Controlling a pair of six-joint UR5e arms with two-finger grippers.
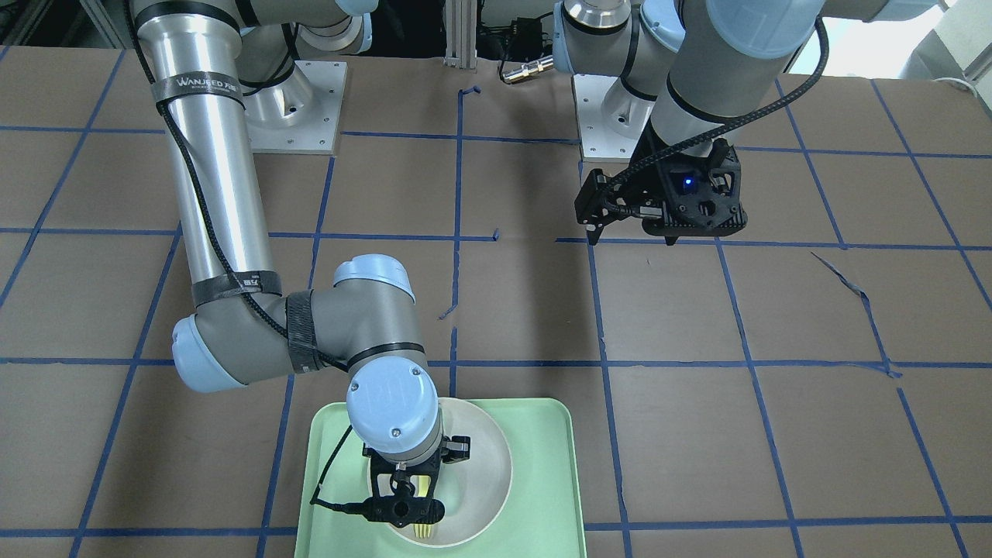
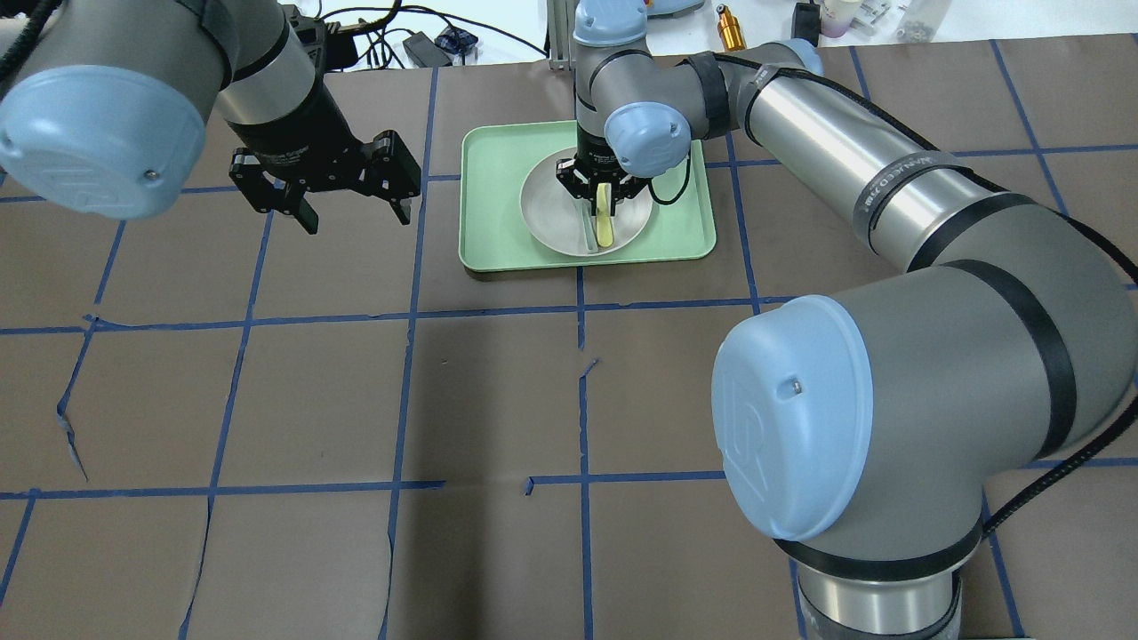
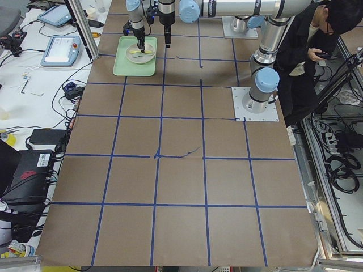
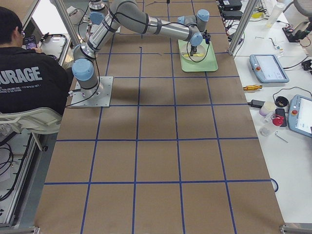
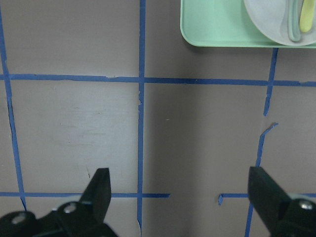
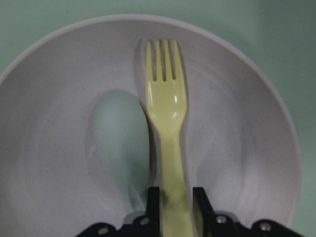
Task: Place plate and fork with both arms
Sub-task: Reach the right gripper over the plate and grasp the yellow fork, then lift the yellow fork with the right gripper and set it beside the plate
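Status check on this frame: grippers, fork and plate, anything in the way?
Right gripper part open around fork handle, fork in plate. Left gripper open, empty, over table. Spoon lies right beside fork in plate; plate on green tray.

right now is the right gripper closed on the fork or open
Not closed yet: the right gripper is part open, with its fingers on either side of the fork handle, over the plate.

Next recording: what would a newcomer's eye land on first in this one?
First the right gripper, down in the round white plate on the mint-green rectangular tray at the table's far side. Its fingers are part open around the handle of the pale-yellow plastic fork, and a grey-green spoon lies beside the fork in the plate. Next, the left gripper, open and empty, hanging over the brown table beside the tray.
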